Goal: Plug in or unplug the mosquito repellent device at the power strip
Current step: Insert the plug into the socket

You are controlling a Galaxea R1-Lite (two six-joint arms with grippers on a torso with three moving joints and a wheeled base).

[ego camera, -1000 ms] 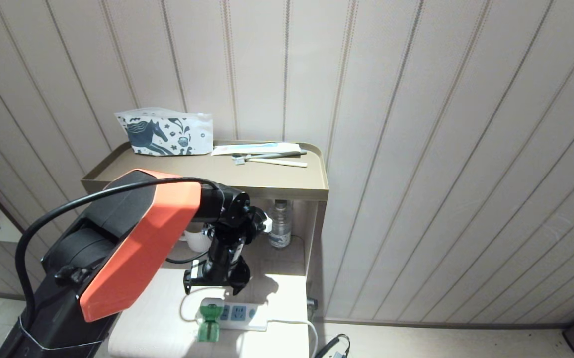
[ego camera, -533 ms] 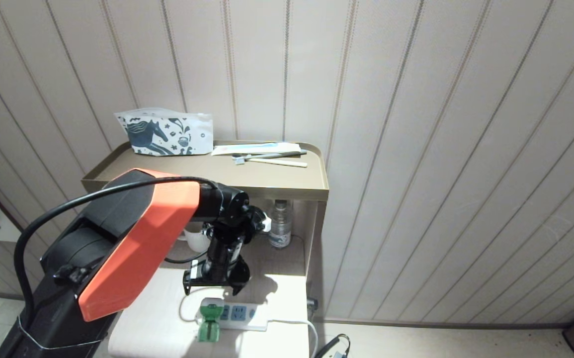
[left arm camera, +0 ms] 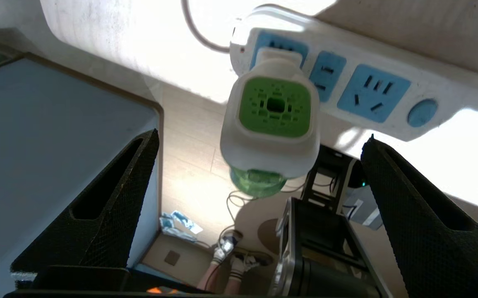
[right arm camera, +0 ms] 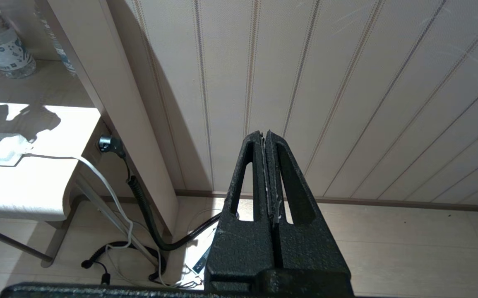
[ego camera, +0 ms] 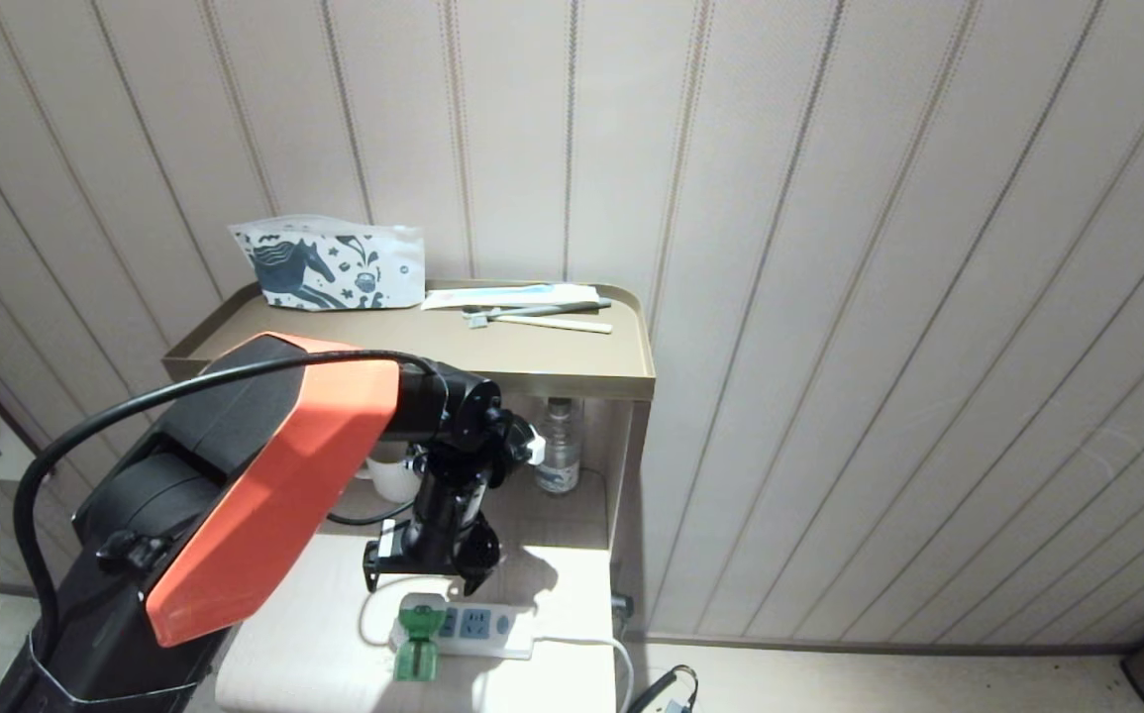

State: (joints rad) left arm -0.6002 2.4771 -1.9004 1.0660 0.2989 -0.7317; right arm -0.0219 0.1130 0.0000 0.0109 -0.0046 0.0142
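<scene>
The power strip (ego camera: 480, 627) lies on a white low table (ego camera: 304, 644), its cord running off to the right. The mosquito repellent device (ego camera: 420, 634) is plugged into its leftmost socket, the green bottle pointing toward the table's front edge. My left gripper (ego camera: 430, 571) hangs just behind and above the device, open and holding nothing. In the left wrist view the device (left arm camera: 272, 124) sits in the power strip (left arm camera: 371, 95), and the left gripper (left arm camera: 261, 135) has a black finger (left arm camera: 110, 198) wide on either side, touching nothing. My right gripper (right arm camera: 265, 134) is shut and empty, parked facing the wall.
Behind the table stands a shelf unit with a tray top (ego camera: 552, 381) holding a printed pouch (ego camera: 329, 262) and toothbrushes (ego camera: 542, 319). A water bottle (ego camera: 559, 451) and a white mug (ego camera: 391, 477) stand beneath. The panelled wall is at the right. A person's feet (left arm camera: 222, 269) are on the floor.
</scene>
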